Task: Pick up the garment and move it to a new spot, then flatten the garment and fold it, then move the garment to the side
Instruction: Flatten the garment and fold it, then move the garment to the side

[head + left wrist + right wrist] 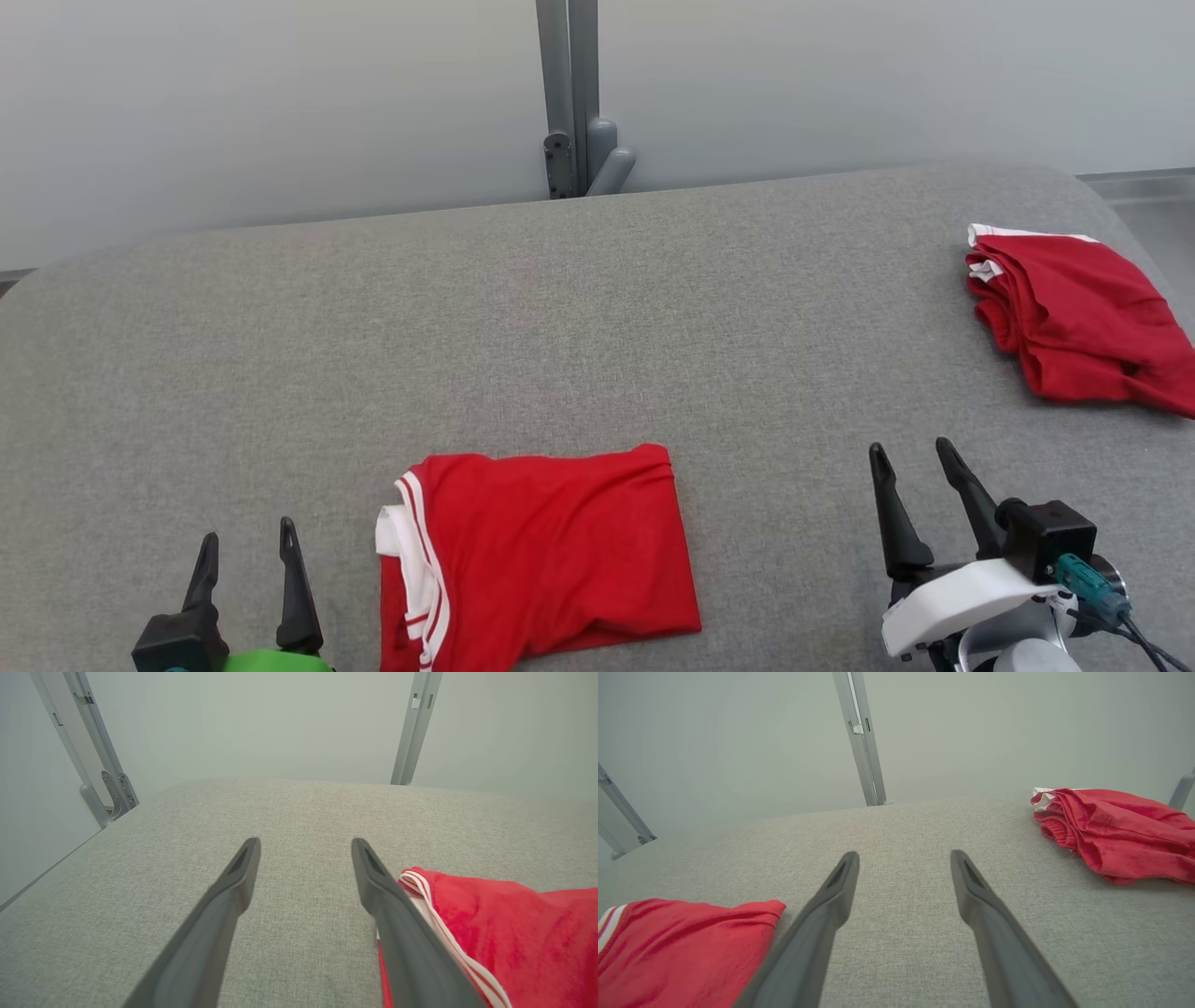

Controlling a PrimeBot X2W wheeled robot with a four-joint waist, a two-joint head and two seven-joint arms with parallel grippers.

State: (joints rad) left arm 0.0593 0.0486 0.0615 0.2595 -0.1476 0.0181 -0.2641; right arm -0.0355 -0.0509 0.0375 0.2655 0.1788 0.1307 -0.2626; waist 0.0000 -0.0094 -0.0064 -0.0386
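Head view. A folded red garment (541, 551) with white striped trim along its left edge lies flat on the grey fabric-covered bench (597, 327), at the near edge and slightly left of centre. The left end effector (247, 530) stands just beside the trimmed edge, its two dark fingers spread apart with nothing between them. In the left wrist view one finger overlaps the trim, and it cannot be told whether they touch. The right end effector (909, 444) is at the lower right, well apart from the garment, with its fingers likewise spread and holding nothing. A second red garment (1074, 317), loosely bunched and showing a white band at its far end, rests near the bench's right edge. Behind the bench, a grey metal post (569, 93) rises against a pale wall (280, 112).
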